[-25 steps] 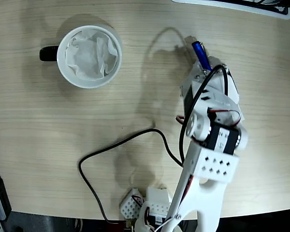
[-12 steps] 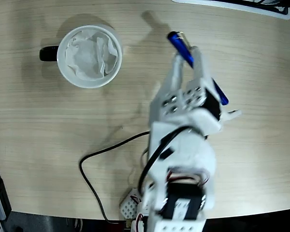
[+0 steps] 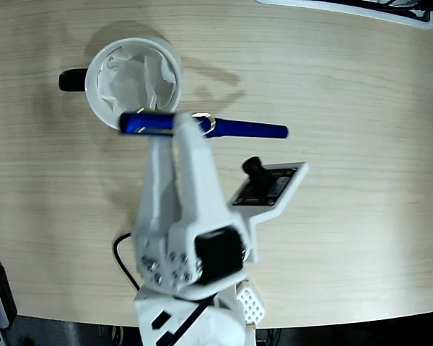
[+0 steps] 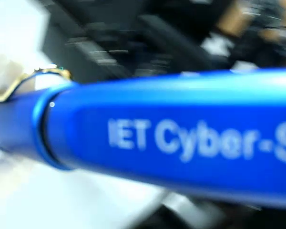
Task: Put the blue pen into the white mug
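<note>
The gripper [image 3: 190,130] is closed on the blue pen [image 3: 245,129], holding it level above the surface [image 3: 361,86] — one end over the white mug [image 3: 133,76] rim.

The fixed view is bright and evenly lit, mostly sharp, with light from above. Soft grey shadows fall on the table [image 3: 361,94] up and to the right of the mug [image 3: 133,79] and near the pen [image 3: 238,128]. The arm near the bottom edge looks slightly soft. The wrist view is heavily blurred: the pen [image 4: 181,138] fills it, its white lettering smeared, a pale sheen along its top, the background dark and unreadable.
</note>
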Controlling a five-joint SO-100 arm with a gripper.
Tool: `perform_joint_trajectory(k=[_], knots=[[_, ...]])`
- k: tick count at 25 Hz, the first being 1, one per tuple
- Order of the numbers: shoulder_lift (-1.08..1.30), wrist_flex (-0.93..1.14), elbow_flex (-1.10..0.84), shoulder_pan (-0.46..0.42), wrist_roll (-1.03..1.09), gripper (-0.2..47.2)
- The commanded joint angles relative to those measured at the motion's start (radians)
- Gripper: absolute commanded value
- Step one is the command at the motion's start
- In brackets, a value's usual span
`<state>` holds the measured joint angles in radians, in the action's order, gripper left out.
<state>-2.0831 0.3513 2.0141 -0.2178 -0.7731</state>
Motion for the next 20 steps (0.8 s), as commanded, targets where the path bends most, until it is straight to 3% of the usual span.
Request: perform_joint_trajectory(k=[1, 5, 14, 20], knots=[[-0.107, -0.098, 0.049, -0.046, -0.043, 0.0], [-0.138, -0.198, 0.092, -0.101, -0.104, 0.0], [-0.146, -0.591, 0.236, -0.132, -0.238, 0.0], [-0.138, -0.785, 0.374, -0.235, -0.249, 0.0]])
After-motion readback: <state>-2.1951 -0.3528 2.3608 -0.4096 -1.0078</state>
